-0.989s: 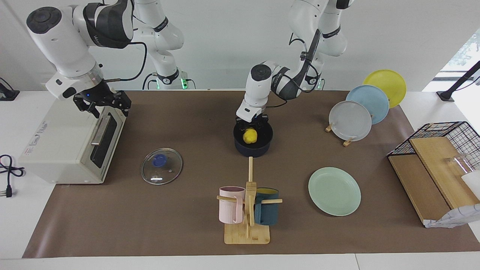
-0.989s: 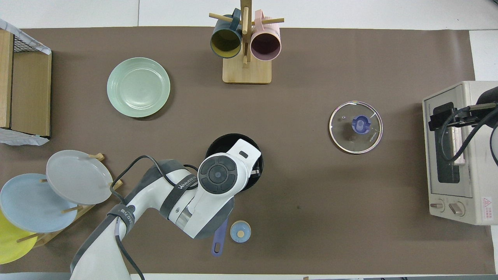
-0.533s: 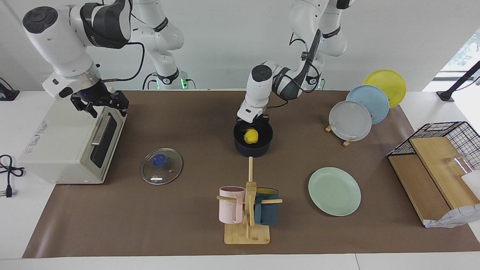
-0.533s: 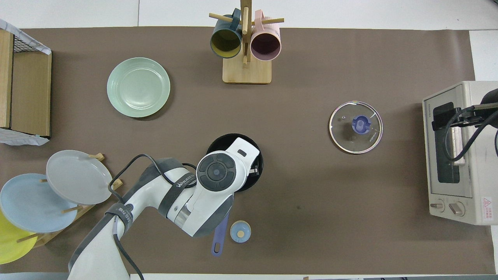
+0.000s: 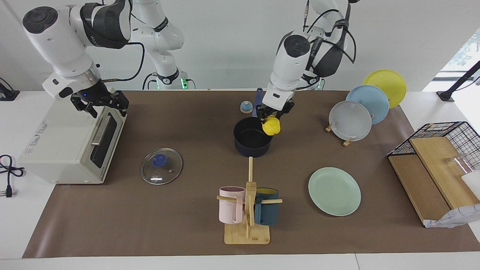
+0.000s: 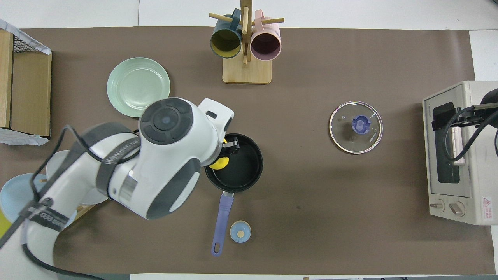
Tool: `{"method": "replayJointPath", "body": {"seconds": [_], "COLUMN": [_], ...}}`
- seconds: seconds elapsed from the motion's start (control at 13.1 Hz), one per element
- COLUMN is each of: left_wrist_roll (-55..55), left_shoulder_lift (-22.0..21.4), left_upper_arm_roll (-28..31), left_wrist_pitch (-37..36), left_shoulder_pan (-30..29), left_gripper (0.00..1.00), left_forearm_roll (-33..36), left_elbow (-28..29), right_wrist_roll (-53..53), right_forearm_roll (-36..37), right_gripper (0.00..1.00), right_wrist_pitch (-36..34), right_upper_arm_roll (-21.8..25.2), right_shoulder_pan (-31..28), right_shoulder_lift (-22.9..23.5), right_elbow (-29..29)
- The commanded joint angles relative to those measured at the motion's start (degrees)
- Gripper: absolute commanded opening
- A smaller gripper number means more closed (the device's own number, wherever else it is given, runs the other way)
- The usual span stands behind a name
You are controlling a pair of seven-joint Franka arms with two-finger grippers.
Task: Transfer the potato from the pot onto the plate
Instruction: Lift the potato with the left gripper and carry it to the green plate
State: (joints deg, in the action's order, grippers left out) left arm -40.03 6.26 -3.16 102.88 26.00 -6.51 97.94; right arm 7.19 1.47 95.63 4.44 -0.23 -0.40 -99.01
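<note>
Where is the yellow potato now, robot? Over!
Left claw shut on potato, lifted over pot rim. Right claw waits over toaster oven. Mint plate bare, nothing in the way.

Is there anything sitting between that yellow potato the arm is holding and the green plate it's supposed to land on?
Nothing visible does. The left gripper holds the potato in the air over the pot's rim. Only bare brown mat lies between the pot and the plate. The mug rack and the plate stand sit off that line.
</note>
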Motion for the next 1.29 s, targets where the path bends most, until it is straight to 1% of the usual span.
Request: {"method": "replayJointPath", "body": {"seconds": [0.0,0.08,0.15,0.23,0.3,0.46,0.61,0.76,0.99,1.07,1.22], "left_wrist_roll": [10.0,13.9,17.4,21.1,23.2,27.2,28.0,28.9,30.7,30.7,30.8], "left_shoulder_lift": [5.1,5.6,7.3,10.1,13.5,19.5,25.4,27.4,27.8,27.7,27.4], "left_upper_arm_roll": [-0.4,-0.4,-0.2,-0.1,0.0,-0.2,0.1,-0.2,0.0,0.0,0.0], "left_wrist_pitch": [-5.0,-4.6,-3.4,-0.8,2.9,7.9,12.8,15.0,18.9,19.2,16.6], "left_shoulder_pan": [-10.0,-13.4,-15.6,-17.5,-19.0,-21.3,-20.9,-21.3,-20.9,-20.6,-20.1], "left_gripper": [0.0,0.0,0.0,0.0,0.0,0.0,0.0,0.0,0.0,0.0,0.0], "left_forearm_roll": [-1.9,-1.8,-1.5,-0.9,0.5,3.7,4.2,8.0,8.6,9.1,9.7], "left_elbow": [-8.5,-8.9,-9.4,-10.3,-11.8,-14.3,-16.7,-17.0,-15.4,-14.8,-14.8], "right_wrist_roll": [0.9,0.8,0.9,0.9,0.9,0.9,0.9,0.9,0.9,0.9,0.9], "right_forearm_roll": [0.1,0.1,0.0,0.0,0.0,0.0,0.0,0.0,0.0,0.0,0.0], "right_gripper": [1.0,1.0,1.0,1.0,1.0,1.0,1.0,1.0,1.0,1.0,1.0], "right_wrist_pitch": [-0.3,-0.2,-0.3,-0.3,-0.3,-0.4,-0.3,-0.3,-0.4,-0.3,-0.3], "right_upper_arm_roll": [0.6,0.6,0.6,0.6,0.6,0.6,0.6,0.6,0.6,0.6,0.6], "right_shoulder_pan": [0.4,0.5,0.4,0.4,0.5,0.5,0.4,0.5,0.5,0.5,0.5], "right_shoulder_lift": [-0.5,-0.5,-0.5,-0.5,-0.5,-0.5,-0.5,-0.5,-0.5,-0.5,-0.5], "right_elbow": [-0.4,-0.4,-0.4,-0.4,-0.4,-0.4,-0.4,-0.4,-0.4,-0.4,-0.4]}}
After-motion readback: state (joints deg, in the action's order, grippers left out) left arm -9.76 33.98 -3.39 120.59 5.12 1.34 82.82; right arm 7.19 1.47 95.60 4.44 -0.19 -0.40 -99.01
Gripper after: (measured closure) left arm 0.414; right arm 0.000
